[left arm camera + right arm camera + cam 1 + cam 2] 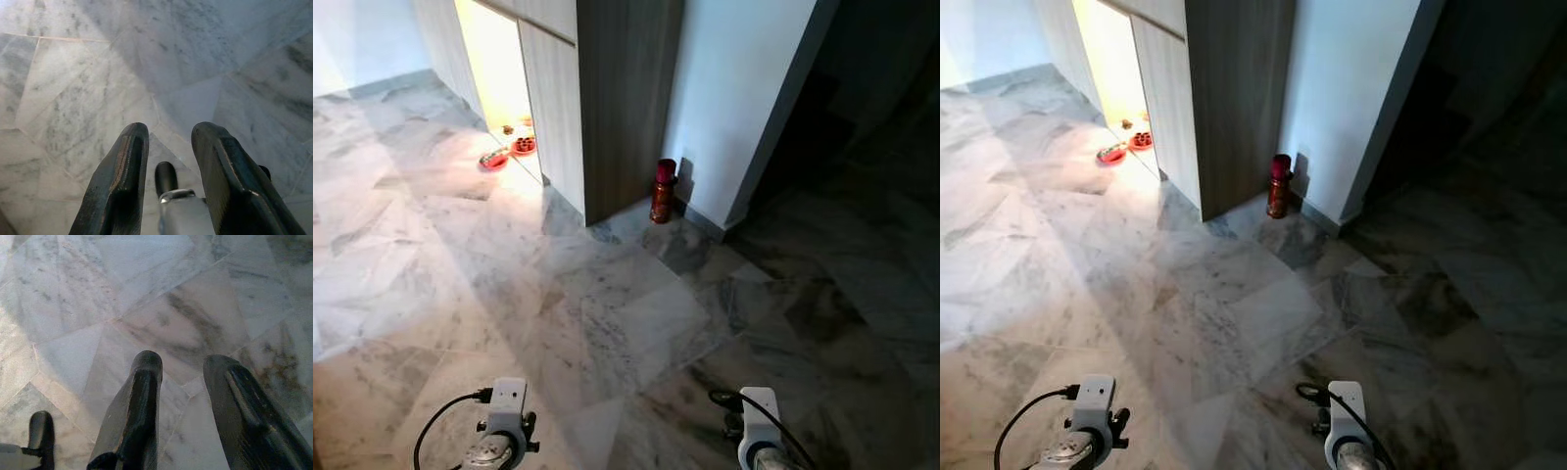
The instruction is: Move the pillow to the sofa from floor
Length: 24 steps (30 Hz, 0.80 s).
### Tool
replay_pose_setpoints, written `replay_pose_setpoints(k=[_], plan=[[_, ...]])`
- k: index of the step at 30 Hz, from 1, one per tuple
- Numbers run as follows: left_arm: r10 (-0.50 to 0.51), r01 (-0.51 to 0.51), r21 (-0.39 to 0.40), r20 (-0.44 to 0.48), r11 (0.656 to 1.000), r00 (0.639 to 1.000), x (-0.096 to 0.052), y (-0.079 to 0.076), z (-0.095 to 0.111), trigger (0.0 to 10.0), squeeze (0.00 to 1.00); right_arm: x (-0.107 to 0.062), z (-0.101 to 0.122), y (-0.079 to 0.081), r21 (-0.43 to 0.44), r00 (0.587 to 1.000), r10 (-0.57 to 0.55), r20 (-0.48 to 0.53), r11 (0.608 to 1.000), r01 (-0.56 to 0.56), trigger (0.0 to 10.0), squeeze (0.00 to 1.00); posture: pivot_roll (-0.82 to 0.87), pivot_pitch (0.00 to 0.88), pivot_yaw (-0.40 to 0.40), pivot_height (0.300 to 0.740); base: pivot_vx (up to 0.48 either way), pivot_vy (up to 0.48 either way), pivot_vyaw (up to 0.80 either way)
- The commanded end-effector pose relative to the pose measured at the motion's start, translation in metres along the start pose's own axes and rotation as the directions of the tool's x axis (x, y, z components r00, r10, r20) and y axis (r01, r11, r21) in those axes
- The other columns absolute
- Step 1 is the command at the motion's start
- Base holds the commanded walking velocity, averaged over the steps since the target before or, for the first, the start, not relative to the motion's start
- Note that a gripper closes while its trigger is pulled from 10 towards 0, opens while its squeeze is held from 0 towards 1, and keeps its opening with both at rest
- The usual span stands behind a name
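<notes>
Both arms hang low over a grey-white marble floor (607, 313). My left arm (499, 436) and right arm (759, 431) show at the near edge of the eye views. In the left wrist view my left gripper (171, 132) is open, its two black fingers (120, 181) apart with nothing held between them. In the right wrist view my right gripper (182, 360) is open too, its fingers (139, 406) spread over bare marble and holding nothing.
A tall wooden cabinet (607, 98) stands ahead, with a red cylindrical container (663, 191) on the floor at its corner by a white wall (734, 88). Two red bowls (494, 159) lie in a lit opening at the far left. A dark passage (871, 127) opens on the right.
</notes>
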<state>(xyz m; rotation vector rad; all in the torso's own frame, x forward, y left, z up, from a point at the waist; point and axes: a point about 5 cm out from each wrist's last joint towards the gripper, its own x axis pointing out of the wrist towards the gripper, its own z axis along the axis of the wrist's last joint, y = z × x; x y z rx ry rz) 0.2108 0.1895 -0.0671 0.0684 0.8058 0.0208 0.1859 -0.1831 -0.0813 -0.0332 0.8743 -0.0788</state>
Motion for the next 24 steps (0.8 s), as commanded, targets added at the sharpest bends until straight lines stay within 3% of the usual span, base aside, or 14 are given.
replay_pose_setpoints(k=[1,24], plan=[[0.002,-0.002,0.007,-0.028,1.0,1.0,-0.0016,0.0021,-0.0071,10.0,0.0,0.0002,0.0005,0.0011,0.012,1.0,0.003,0.0,1.0,-0.003,10.0,0.0,0.04,0.0,-0.057,0.74,0.0,0.0,0.0],[0.003,-0.003,0.009,-0.029,1.0,1.0,-0.0017,0.0025,-0.0073,10.0,0.0,0.0003,0.0004,0.0019,0.012,1.0,0.002,-0.004,1.0,-0.002,10.0,0.0,0.04,0.0,-0.054,0.74,0.0,0.0,0.0]])
